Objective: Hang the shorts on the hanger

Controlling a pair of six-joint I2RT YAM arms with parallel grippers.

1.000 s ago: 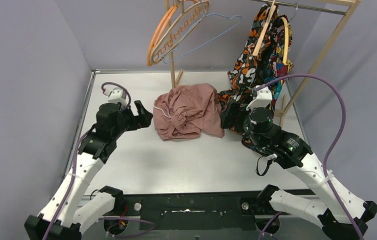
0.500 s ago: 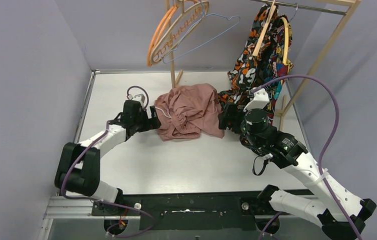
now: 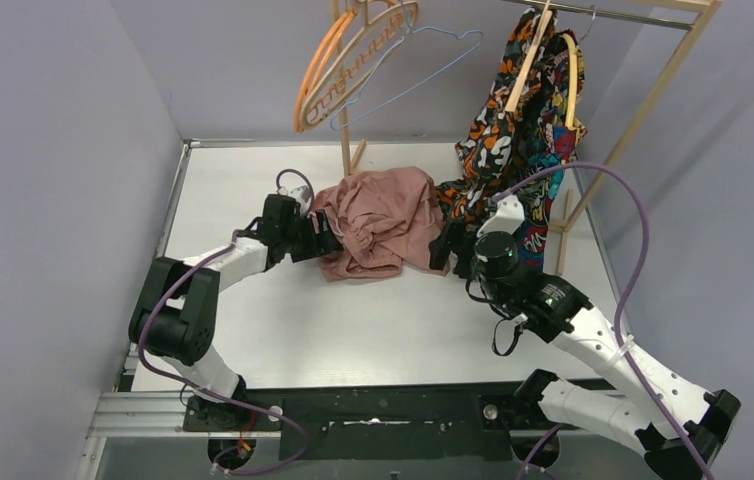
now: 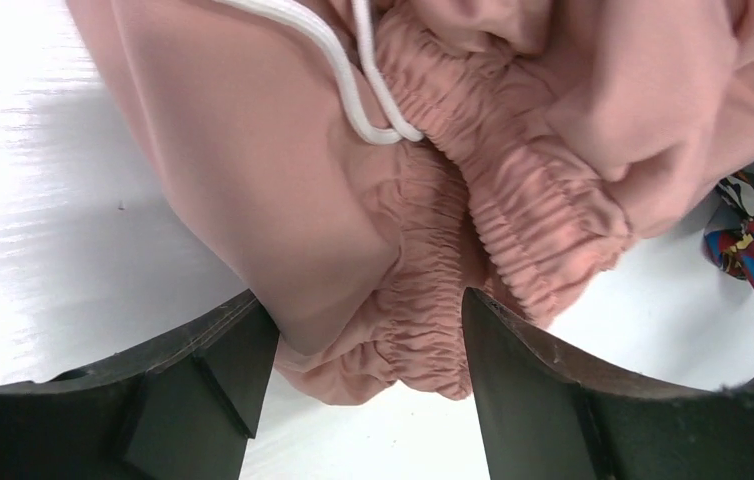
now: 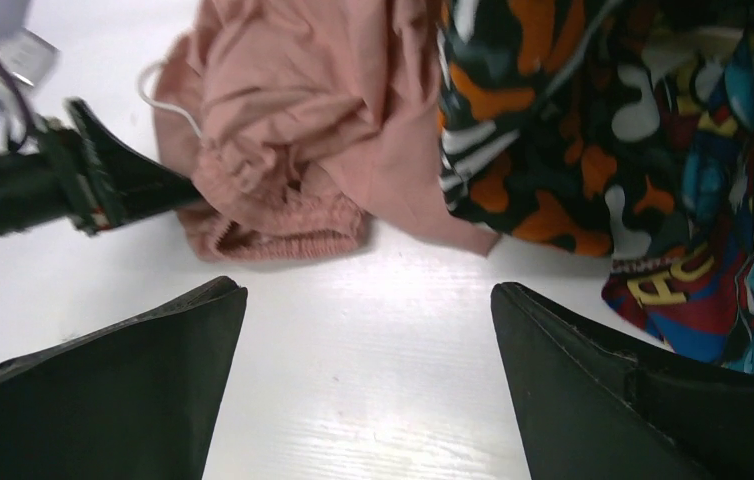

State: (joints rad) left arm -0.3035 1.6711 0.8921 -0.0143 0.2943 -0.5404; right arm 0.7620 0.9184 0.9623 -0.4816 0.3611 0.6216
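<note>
The dusty-pink shorts (image 3: 383, 215) lie crumpled on the white table (image 3: 353, 320). In the left wrist view their gathered waistband (image 4: 433, 300) and white drawstring (image 4: 343, 80) fill the frame. My left gripper (image 3: 325, 245) (image 4: 365, 310) is open at the heap's left edge, its jaws straddling a fold of waistband that touches both fingers. My right gripper (image 3: 443, 245) (image 5: 368, 290) stands open near the heap's right side, over bare table with nothing between its fingers. The shorts (image 5: 293, 130) lie beyond it. The light-blue wire hanger (image 3: 408, 83) hangs on the rack at the back.
A multicoloured patterned garment (image 3: 513, 110) (image 5: 593, 120) hangs from the rail at the right, its hem beside the shorts. An orange hanger (image 3: 318, 70) and pale wooden hangers share the rack. A slanted wooden leg (image 3: 643, 100) stands at the right. Grey walls enclose the table.
My left arm has moved down and right until its jaws went around the shorts' waistband, and the jaws have narrowed. My right gripper has moved lower.
</note>
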